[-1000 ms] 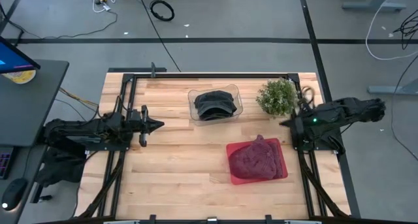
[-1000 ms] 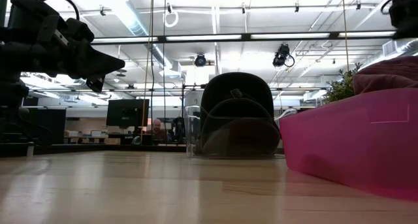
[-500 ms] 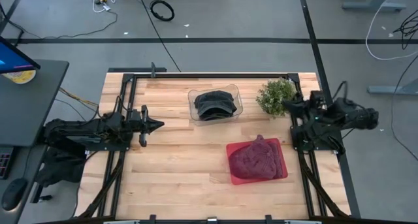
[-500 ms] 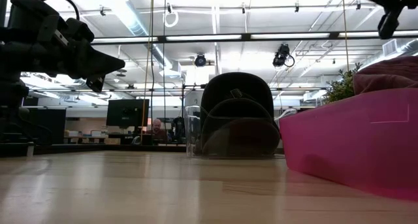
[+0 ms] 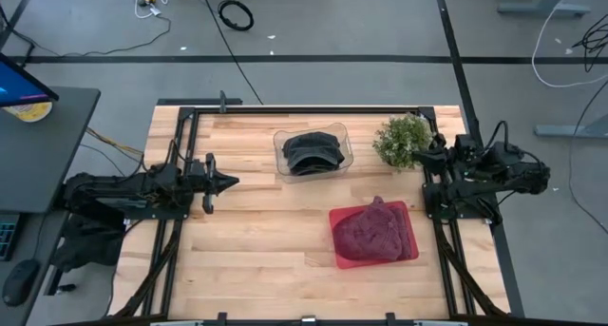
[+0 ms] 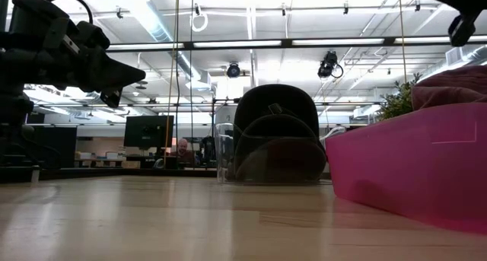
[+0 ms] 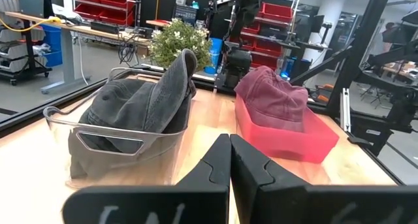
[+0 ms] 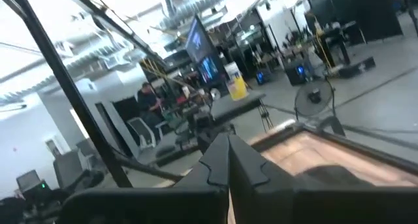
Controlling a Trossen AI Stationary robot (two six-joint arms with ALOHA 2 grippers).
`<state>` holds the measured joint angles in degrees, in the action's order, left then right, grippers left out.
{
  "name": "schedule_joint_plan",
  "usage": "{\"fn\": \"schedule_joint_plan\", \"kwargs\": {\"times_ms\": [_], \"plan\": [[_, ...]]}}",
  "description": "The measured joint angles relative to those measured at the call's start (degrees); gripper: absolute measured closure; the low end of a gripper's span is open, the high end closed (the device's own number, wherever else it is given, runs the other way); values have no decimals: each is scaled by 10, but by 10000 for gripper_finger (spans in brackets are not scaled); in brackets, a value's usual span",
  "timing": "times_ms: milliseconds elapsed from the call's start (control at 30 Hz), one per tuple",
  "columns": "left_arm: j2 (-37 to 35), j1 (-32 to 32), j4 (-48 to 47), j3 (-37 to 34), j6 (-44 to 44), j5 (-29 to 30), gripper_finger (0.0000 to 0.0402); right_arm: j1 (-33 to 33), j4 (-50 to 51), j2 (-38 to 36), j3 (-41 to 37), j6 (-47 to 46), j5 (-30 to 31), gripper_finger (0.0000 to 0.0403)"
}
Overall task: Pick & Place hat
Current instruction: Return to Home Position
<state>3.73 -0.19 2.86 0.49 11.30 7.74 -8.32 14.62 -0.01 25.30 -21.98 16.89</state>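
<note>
A dark grey hat (image 5: 313, 151) lies in a clear plastic bin (image 5: 281, 138) near the table's far edge; the left wrist view shows the hat (image 7: 140, 103) propped up inside the bin (image 7: 62, 123). A maroon hat (image 5: 370, 231) fills a pink bin (image 5: 410, 242) toward the near right, also seen in the left wrist view (image 7: 273, 96). My left gripper (image 5: 226, 182) is shut and hovers over the table's left part, pointing at the bins. My right gripper (image 5: 419, 158) is shut and hangs in the air at the right edge, beside the plant.
A small potted plant (image 5: 402, 141) stands at the far right, close to my right gripper. The black frame rails (image 5: 180, 221) run along both sides of the table. Bare wood (image 5: 256, 231) lies between my left gripper and the pink bin.
My right arm has risen out of its folded pose. Its gripper has swung toward the table's far edge, up beside the plant, and has tipped upward; it has stayed shut. Both hats and bins have kept their places.
</note>
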Motion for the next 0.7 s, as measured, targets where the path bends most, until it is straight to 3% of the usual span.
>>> {"fn": "schedule_joint_plan", "kwargs": {"times_ms": [700], "plan": [[0,0,-1,0,0,0,399,0,-314,0,-177,83,-40,403]]}}
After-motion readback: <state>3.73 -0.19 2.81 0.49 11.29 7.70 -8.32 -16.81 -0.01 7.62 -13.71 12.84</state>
